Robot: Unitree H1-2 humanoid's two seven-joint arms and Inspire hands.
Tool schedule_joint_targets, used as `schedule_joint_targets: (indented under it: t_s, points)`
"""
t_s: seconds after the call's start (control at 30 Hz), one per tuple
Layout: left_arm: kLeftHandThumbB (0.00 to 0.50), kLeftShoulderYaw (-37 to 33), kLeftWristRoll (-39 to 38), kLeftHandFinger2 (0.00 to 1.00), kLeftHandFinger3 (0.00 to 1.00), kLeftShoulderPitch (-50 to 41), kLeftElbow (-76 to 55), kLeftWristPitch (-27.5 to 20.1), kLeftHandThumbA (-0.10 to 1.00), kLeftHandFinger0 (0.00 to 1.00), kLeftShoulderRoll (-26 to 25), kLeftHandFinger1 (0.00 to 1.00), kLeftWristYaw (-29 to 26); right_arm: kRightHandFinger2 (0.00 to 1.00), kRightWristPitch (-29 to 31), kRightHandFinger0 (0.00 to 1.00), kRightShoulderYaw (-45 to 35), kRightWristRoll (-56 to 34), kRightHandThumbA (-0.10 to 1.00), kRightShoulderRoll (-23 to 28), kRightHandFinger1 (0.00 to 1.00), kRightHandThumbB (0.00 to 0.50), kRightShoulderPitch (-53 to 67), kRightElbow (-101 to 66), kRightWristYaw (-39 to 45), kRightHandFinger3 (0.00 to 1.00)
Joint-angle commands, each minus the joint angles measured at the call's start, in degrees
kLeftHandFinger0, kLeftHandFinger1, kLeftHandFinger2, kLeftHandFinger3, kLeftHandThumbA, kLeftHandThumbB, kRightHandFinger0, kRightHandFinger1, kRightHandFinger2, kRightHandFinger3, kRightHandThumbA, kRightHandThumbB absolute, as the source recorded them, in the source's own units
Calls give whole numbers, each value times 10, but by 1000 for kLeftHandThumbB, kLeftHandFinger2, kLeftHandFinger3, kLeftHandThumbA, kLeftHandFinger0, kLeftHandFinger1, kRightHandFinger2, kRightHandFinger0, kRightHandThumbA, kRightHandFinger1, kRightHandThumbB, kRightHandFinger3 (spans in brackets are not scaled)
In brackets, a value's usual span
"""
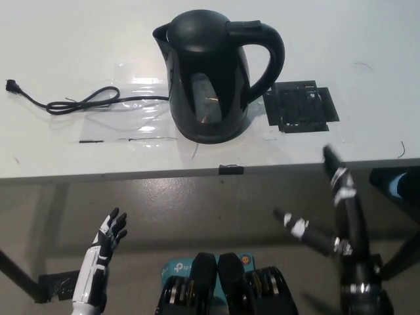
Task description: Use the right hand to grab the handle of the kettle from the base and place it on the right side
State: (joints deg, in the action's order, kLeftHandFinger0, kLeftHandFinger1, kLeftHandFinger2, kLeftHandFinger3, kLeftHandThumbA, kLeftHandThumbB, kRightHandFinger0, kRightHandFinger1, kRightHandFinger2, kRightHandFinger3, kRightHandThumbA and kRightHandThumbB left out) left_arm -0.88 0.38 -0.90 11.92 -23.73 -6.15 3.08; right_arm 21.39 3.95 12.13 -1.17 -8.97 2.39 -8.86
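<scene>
A black electric kettle (210, 75) stands on its base in the middle of the white table (65, 52), its curved handle (268, 59) pointing to the picture's right. My black right hand (338, 210) hovers below the table's front edge at the lower right, fingers spread, open and holding nothing, well short of the handle. My white left hand (105, 246) rests at the lower left, below the table, fingers apart and empty.
A black power cord (79, 102) runs from the kettle's base to the left across the table, ending in a plug (11, 84). A square of black tape (302, 107) marks the table just right of the kettle. Clear tape patches lie around the base.
</scene>
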Motion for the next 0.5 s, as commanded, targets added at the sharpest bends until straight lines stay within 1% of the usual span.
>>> schedule_joint_targets:
  t_s: [0.0, 0.03, 0.13, 0.23, 0.27, 0.33, 0.37, 0.47]
  points:
    - [500, -11, 3, 1000, 1000, 0, -22, -32, 1000, 1000, -4, 1000, 14, 1000, -17, 1000, -21, 23, 1000, -4, 1000, 253, -76, -13, -23, 1000]
    - [500, -13, 3, 1000, 1000, 0, -19, -32, 1000, 1000, -5, 1000, 16, 1000, -46, 1000, -26, 28, 1000, -2, 1000, 260, -105, -9, -20, 1000]
    - [500, -15, 4, 1000, 1000, 1, -14, -32, 1000, 1000, -5, 1000, 17, 1000, -78, 1000, -35, 17, 1000, 2, 1000, 268, -154, 10, -12, 1000]
    - [500, -18, 2, 1000, 1000, 0, -13, -32, 1000, 1000, -6, 1000, 20, 1000, -87, 1000, -43, 30, 1000, 11, 1000, 226, -220, 64, -23, 1000]
    - [500, -18, 1, 1000, 1000, -1, -12, -32, 1000, 1000, -7, 1000, 21, 1000, -90, 1000, -43, 28, 942, 15, 1000, 196, -244, 89, -22, 1000]
    - [500, -18, 1, 1000, 1000, 1, -11, -32, 1000, 1000, -6, 1000, 21, 1000, -88, 1000, -43, 33, 934, 22, 1000, 198, -268, 121, -26, 1000]
    - [500, -18, 3, 1000, 1000, 2, -10, -32, 1000, 1000, -6, 1000, 19, 1000, -87, 1000, -41, 37, 878, 26, 1000, 206, -296, 160, -31, 1000]
    - [500, -18, 3, 1000, 1000, 2, -9, -32, 1000, 1000, -7, 1000, 19, 1000, -80, 1000, -39, 44, 816, 31, 1000, 204, -346, 243, -49, 1000]
